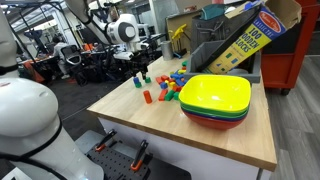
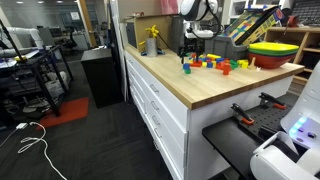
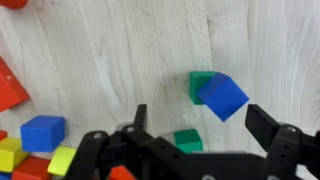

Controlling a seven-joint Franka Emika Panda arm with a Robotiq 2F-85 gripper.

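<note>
Carrying all on pale wooden table (image 1: 215, 140) | propping box (image 1: 250, 38) aslant in grey bin, lettering legible as "100" and "BLOCKS", rest too small | nesting bowls (image 1: 215, 98) in one stack, likely saving room | hanging gripper (image 3: 200, 122) spread wide, pinching nothing, over blue block (image 3: 222, 95) | lying tilted atop green block (image 3: 199, 80), just apart from loose blocks (image 1: 170, 88)

Matt wooden blocks (image 3: 222, 96) on smooth pale-wood countertop (image 3: 110, 60).
</note>
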